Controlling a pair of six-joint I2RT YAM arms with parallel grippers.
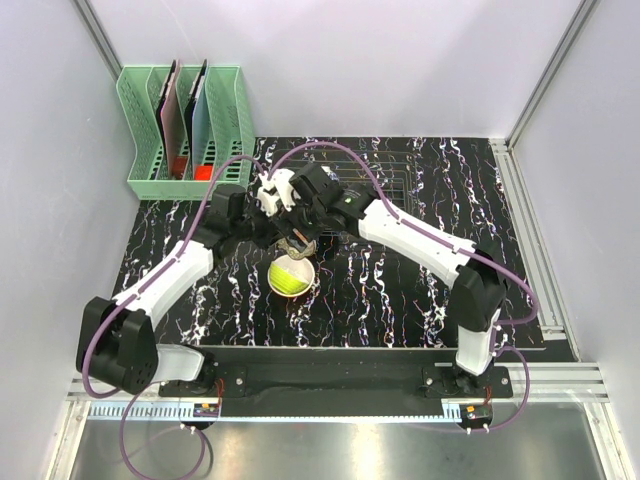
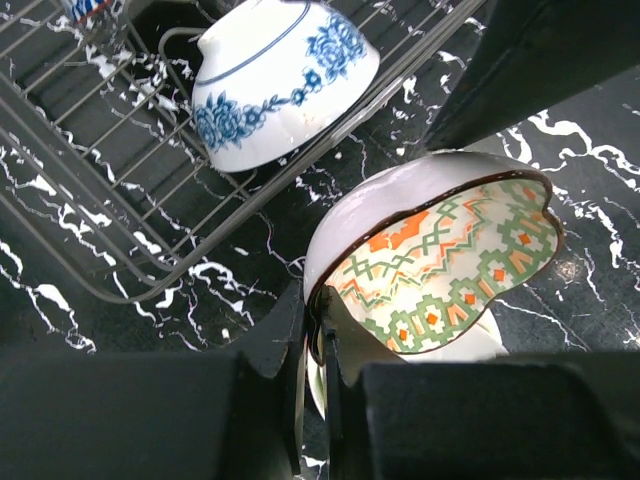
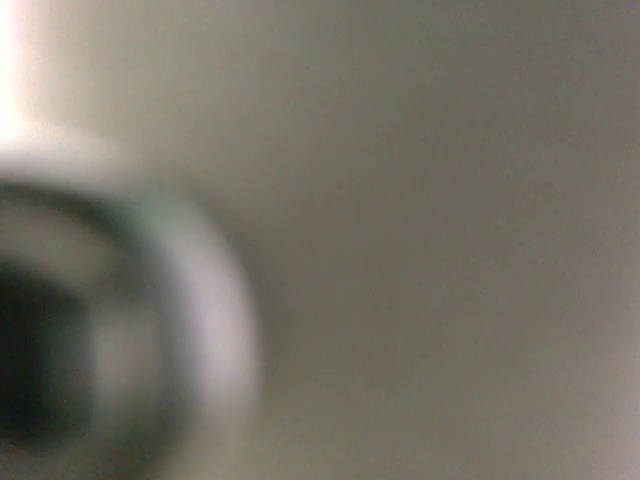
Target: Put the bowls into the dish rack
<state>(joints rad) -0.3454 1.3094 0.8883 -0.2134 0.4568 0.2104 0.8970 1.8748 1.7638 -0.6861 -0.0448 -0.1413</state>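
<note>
- We see the left claw (image 2: 318,335) clenched on the rim of a patterned bowl (image 2: 440,270), one finger inside and one outside. The bowl hangs tilted with its orange-and-green inside facing the camera. We judge the rim pinch is meant to let it go into the rack on its edge.
- This bowl is off the desk (image 1: 400,300), near the middle and just short of the rack (image 2: 130,200), whose near rail runs beside it.
- The rack lies toward the far edge of the desk. A blue-flowered bowl (image 2: 285,80) leans on its wires, tipped on its side, probably so that it drains.
- A lime green bowl (image 1: 290,275) waits on the desk, just nearer the front edge than the claws.
- The right claw (image 1: 302,228) crowds the same spot. Its own camera shows only a pale blur, so we cannot tell whether it grips.
- We are sure of three bowls: one racked, one held, one waiting. A blue-and-white scrap at the corner of the left wrist view may be a fourth.
- We also count one rack, two arms and one green holder (image 1: 185,130) at the far left corner.
</note>
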